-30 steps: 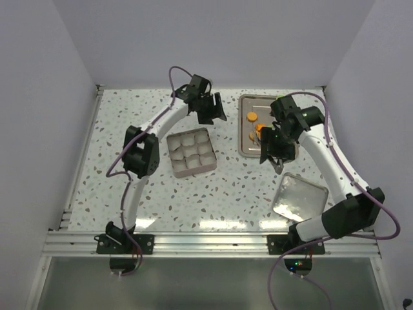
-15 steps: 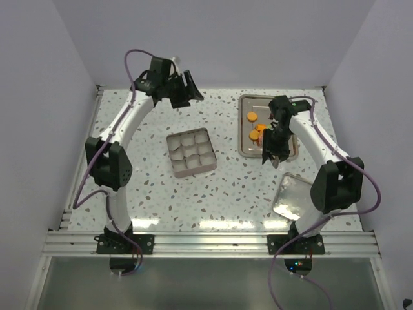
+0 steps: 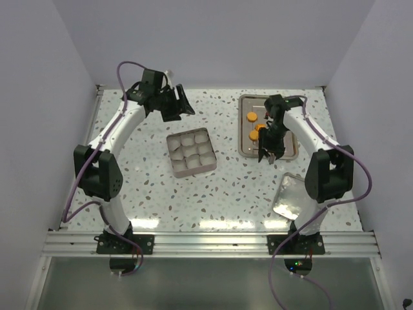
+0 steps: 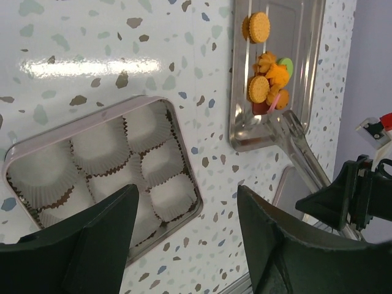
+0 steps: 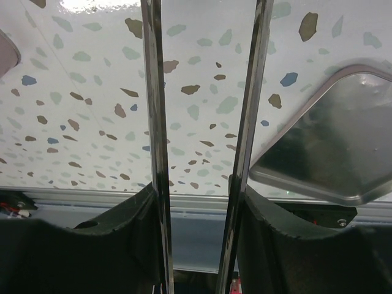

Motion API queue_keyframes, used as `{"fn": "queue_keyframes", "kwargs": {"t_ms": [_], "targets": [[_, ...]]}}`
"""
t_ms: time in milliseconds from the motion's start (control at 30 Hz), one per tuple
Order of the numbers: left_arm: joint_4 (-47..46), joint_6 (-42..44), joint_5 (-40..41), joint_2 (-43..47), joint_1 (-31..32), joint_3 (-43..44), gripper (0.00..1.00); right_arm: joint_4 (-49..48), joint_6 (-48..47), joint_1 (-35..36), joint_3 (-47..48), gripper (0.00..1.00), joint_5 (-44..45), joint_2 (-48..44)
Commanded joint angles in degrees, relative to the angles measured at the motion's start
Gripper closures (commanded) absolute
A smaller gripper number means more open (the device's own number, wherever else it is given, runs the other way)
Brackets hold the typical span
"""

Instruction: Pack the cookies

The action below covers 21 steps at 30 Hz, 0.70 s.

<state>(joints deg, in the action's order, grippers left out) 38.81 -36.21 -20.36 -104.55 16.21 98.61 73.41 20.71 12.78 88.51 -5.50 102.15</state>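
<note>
Orange cookies (image 3: 251,116) lie on a steel tray (image 3: 242,145) at the back right. In the left wrist view one cookie (image 4: 259,27) sits alone, and a pile (image 4: 269,76) of orange, green and pink ones lies nearer. My right gripper (image 3: 268,150) is over the tray's near end, shut on metal tongs (image 5: 153,122). The tongs (image 4: 300,147) reach into the pile, tips at a pink disc. Whether the tips grip it I cannot tell. My left gripper (image 3: 179,103) hangs open and empty at the back, left of the tray.
A square tin (image 3: 171,169) filled with white paper cups (image 4: 159,128) sits mid-table. Its lid (image 3: 290,197) lies near the right arm's base and shows in the right wrist view (image 5: 331,147). The right arm's elbow rises over the lid.
My left arm swung back and to the left, away from above the tin. The tongs in my right gripper squeezed narrower, and the right elbow pulled in toward the tray.
</note>
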Motion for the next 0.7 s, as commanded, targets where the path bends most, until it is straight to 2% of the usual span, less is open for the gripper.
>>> {"fn": "queue_keyframes", "kwargs": {"t_ms": [0, 367, 400, 667], "targets": [[-0.8, 2.1, -0.2, 3.9, -0.8, -1.3, 0.29, -0.8, -0.8, 0.1, 3.1, 0.54, 0.2, 1.5], [-0.8, 2.6, -0.3, 4.1, -1.4, -2.5, 0.29, -0.5, -0.4, 0.1, 6.1, 0.57, 3.7, 5.9], [-0.8, 2.6, -0.4, 4.0, -1.4, -2.3, 0.29, -0.4, -0.5, 0.1, 6.1, 0.6, 3.7, 6.2], [-0.2, 2.8, -0.4, 3.7, -1.6, -1.5, 0.3, -1.0, -0.4, 0.1, 5.0, 0.74, 3.4, 6.3]]}}
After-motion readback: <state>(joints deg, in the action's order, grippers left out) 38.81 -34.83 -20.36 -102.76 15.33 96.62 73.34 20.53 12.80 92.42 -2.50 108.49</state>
